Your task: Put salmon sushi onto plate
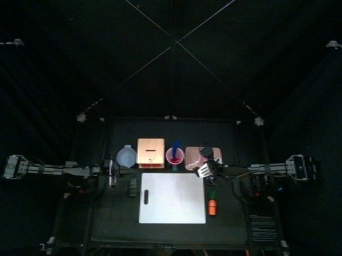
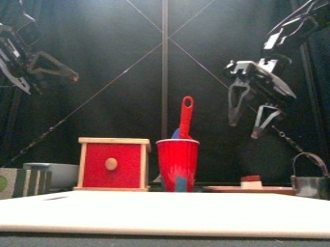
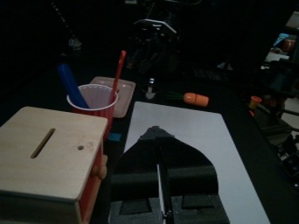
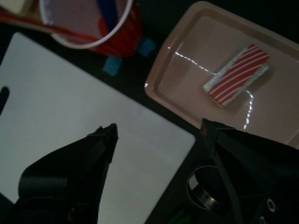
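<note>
The salmon sushi (image 4: 239, 72), a small pink piece with pale stripes, lies on the pinkish-tan plate (image 4: 193, 52). My right gripper (image 4: 163, 166) hangs above the plate's near edge, open, with nothing between its jaws. In the front view the right gripper (image 2: 252, 123) is raised well above the plate (image 2: 226, 189) and the sushi (image 2: 252, 180) on it. From above, the plate (image 1: 198, 155) sits at the back right of the table. My left gripper (image 3: 158, 179) is shut and empty, held high at the left (image 2: 33, 63).
A white board (image 1: 174, 197) covers the table's front, with a brighter orange piece (image 1: 211, 207) at its right edge. A wooden box (image 2: 114, 164) and a red cup (image 2: 178, 164) holding utensils stand left of the plate. A metal cup (image 2: 310, 183) is at far right.
</note>
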Robot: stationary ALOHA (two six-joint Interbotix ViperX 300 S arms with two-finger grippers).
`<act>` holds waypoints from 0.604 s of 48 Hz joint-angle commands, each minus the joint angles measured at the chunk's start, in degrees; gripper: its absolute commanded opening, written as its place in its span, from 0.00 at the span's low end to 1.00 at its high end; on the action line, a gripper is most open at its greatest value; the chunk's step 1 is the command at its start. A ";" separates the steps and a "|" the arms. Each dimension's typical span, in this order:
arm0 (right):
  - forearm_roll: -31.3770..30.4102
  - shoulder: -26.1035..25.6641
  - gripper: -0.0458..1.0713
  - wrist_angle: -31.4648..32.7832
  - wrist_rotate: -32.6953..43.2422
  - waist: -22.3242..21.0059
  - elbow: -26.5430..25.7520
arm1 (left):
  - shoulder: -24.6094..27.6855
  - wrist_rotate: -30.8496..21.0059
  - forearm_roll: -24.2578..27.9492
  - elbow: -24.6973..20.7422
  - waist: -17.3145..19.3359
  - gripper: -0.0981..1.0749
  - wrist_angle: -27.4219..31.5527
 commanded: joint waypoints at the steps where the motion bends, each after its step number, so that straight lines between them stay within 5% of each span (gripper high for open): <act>1: -0.88 -1.67 0.97 -2.72 0.26 1.85 0.09 | 0.18 -0.18 0.09 -0.79 0.18 0.21 -0.26; 20: -14.41 1.32 0.97 -22.41 0.26 8.26 -0.97 | 0.18 0.18 1.14 -1.67 -0.26 0.21 -0.53; 29: -23.47 2.20 0.97 -25.40 0.09 9.40 -2.20 | 0.26 0.00 3.16 -2.29 -0.44 0.21 -0.53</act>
